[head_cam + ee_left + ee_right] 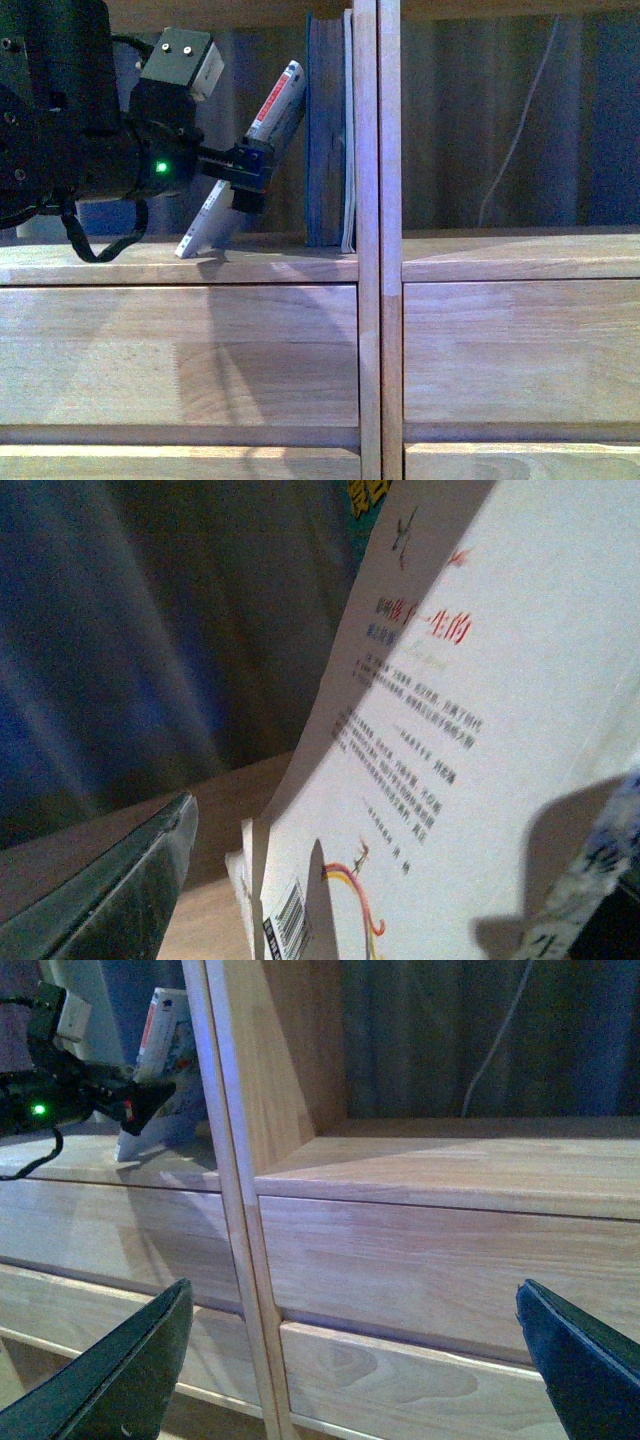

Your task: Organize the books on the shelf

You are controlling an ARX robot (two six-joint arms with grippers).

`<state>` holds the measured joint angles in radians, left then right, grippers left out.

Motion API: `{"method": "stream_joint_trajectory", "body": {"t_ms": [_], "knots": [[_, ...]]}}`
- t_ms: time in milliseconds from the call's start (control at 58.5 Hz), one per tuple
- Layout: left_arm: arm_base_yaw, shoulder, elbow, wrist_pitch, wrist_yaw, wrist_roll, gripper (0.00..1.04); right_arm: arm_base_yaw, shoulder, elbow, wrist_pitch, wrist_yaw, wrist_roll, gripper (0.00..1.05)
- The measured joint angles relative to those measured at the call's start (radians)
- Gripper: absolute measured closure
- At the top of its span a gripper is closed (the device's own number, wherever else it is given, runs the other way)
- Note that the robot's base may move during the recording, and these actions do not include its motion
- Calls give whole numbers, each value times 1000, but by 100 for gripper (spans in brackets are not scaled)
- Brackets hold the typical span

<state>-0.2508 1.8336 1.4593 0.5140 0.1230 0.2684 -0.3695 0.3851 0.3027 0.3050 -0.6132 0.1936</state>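
The left gripper (245, 170) pinches the thin paperback (275, 105) at mid-height. The book is tilted, with its lower corner on the shelf (300, 265), and it leans toward the upright teal book (325, 130). If let go at this slant, its foot could slide out and it could fall flat. The right gripper (352, 1288) is spread and holds nothing.

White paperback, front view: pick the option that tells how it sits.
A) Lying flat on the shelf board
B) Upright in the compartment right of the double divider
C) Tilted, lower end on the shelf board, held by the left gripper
C: the white paperback slants with its lower end on the shelf board, the left gripper clamped on it, left of the double divider.
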Motion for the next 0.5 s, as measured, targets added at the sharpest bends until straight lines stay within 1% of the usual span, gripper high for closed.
{"method": "stream_joint_trajectory", "body": {"t_ms": [103,239,359,496], "knots": [[-9,-5,1,0,-23,-1,10,0,0,0,0,0,0,7],[-13,0,27,-32,-46,-2,31,0,0,0,0,0,0,7],[-13,25,95,-48,-72,-9,56,0,0,0,0,0,0,7],[-14,50,131,-56,-79,-12,77,0,0,0,0,0,0,7]]}}
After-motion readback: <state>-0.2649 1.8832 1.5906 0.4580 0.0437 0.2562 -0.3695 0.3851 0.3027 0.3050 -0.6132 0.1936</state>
